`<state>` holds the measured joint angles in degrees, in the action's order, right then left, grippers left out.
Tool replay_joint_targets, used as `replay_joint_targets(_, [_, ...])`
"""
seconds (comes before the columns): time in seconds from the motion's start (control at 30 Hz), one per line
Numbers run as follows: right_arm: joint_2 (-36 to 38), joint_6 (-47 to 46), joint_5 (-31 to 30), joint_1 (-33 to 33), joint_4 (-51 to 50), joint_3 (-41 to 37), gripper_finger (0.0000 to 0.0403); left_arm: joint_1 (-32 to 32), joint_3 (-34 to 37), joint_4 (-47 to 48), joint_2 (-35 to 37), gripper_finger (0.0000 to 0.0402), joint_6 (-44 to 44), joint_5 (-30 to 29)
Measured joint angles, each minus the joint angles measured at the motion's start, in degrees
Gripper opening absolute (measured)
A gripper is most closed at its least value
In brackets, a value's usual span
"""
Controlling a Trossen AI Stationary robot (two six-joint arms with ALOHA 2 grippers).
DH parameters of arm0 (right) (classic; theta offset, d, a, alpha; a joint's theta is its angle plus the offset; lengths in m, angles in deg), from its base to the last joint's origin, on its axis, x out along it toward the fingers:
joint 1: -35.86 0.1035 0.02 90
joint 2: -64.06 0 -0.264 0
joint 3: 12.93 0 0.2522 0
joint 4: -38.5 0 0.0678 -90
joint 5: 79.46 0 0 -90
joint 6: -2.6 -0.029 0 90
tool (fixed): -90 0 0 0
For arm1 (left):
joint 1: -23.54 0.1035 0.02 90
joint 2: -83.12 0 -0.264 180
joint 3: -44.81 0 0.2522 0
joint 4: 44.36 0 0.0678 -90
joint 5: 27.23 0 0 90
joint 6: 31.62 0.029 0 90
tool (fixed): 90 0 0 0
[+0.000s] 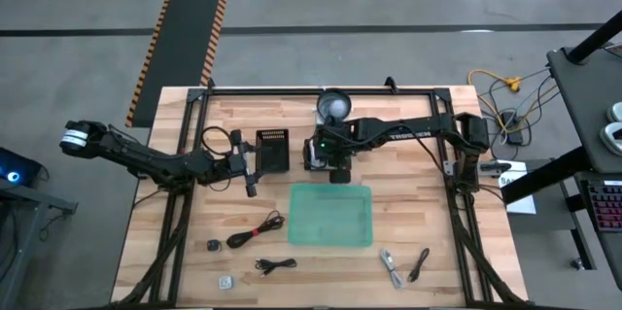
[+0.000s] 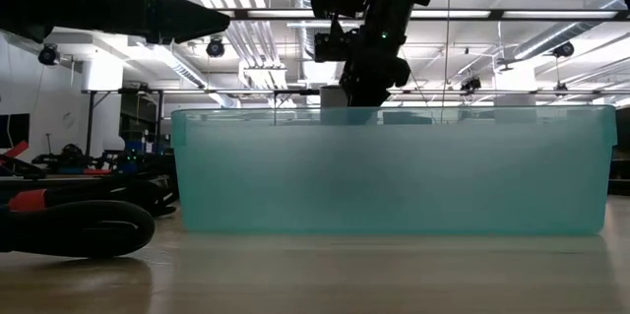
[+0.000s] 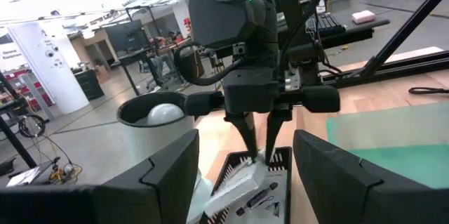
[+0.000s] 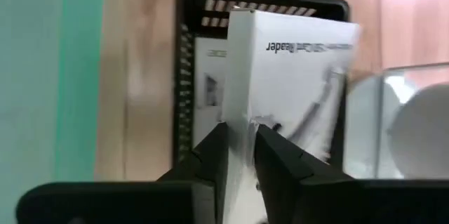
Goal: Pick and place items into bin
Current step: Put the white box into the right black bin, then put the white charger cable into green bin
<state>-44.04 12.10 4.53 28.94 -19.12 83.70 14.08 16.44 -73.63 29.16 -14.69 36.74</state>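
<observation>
Right claw (image 4: 240, 155) clenched on a white printed card-reader box, apparently light, stiff-sided; edge grip suits; left claw (image 3: 242, 175) released.

one green bin (image 1: 331, 216), one black basket (image 1: 272, 152), three black cables (image 1: 255, 230), one whitish cable (image 1: 390, 265), two arms

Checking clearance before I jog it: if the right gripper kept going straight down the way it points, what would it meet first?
Probably the black tray: the right gripper, jaws shut on a white box, points down at it. Depth is unclear, though.
</observation>
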Motion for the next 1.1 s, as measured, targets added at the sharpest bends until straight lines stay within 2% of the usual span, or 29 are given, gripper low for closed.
replay_joint_targets(0.3, [-0.02, -0.3, -0.09, 0.0, -0.1, 0.0, 0.0094, 0.0, 0.01, 0.02, -0.01, 0.0215, 0.0, 0.0])
replay_joint_targets(0.4, [0.0, -4.23, 0.56, 0.11, -2.21, 0.0, 0.0102, 0.0, -0.01, 0.02, 0.0, 0.0215, 0.0, 0.0])
replay_joint_targets(0.53, [0.0, -8.45, 4.24, 0.31, -9.96, 1.37, 0.0108, 0.0, 0.02, 0.02, -0.01, 0.0215, 0.0, 0.0])
replay_joint_targets(0.67, [0.09, -17.88, 7.48, 1.15, -23.4, 4.51, 0.0113, 0.0, -0.01, -0.06, 0.0, 0.0215, 0.0, 0.0])
replay_joint_targets(0.8, [0.93, -26.65, 8.31, 3.93, -34.43, 6.27, 0.0119, 0.0, 0.02, -0.06, -0.01, 0.0215, 0.09, -0.02])
replay_joint_targets(1.1, [4.55, -35.7, 8.63, 15.14, -35.23, 5.75, 0.0125, 0.0, 0.01, -0.09, -0.01, 0.0215, 0.11, 0.0])
